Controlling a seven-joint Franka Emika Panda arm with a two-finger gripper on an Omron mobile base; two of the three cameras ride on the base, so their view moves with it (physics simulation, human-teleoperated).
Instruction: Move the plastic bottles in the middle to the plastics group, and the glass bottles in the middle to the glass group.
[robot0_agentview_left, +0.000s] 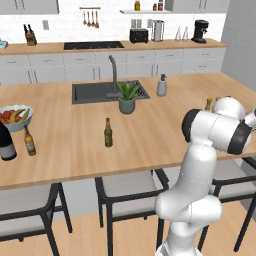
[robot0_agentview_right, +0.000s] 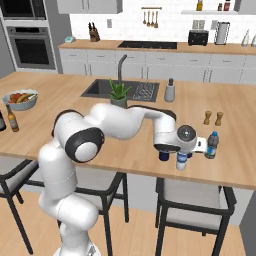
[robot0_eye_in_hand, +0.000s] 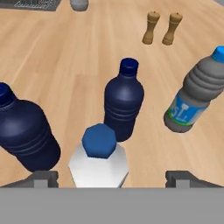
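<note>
My gripper (robot0_eye_in_hand: 112, 176) is open, with its fingers (robot0_eye_in_hand: 43, 178) wide on either side of a clear plastic bottle (robot0_eye_in_hand: 99, 164) with a blue cap, touching neither side. This bottle (robot0_agentview_right: 181, 161) stands on the counter at the right, under the hand (robot0_agentview_right: 181, 150). Close around it are two dark blue plastic bottles (robot0_eye_in_hand: 124, 103) (robot0_eye_in_hand: 24, 131) and a translucent bottle (robot0_eye_in_hand: 194, 94) with a blue cap and blue label. The slim green glass bottle (robot0_agentview_left: 108, 133) stands alone mid-counter. At the far left are the dark wine bottle (robot0_agentview_left: 6, 142) and a small amber bottle (robot0_agentview_left: 29, 141).
Two wooden pepper mills (robot0_eye_in_hand: 161, 28) stand beyond the plastic bottles. A fruit bowl (robot0_agentview_left: 15, 116) sits behind the wine bottle. A potted plant (robot0_agentview_left: 127, 97), a sink (robot0_agentview_left: 95, 91) and a soap dispenser (robot0_agentview_left: 161, 86) lie further back. Stools (robot0_agentview_left: 125, 192) line the near edge.
</note>
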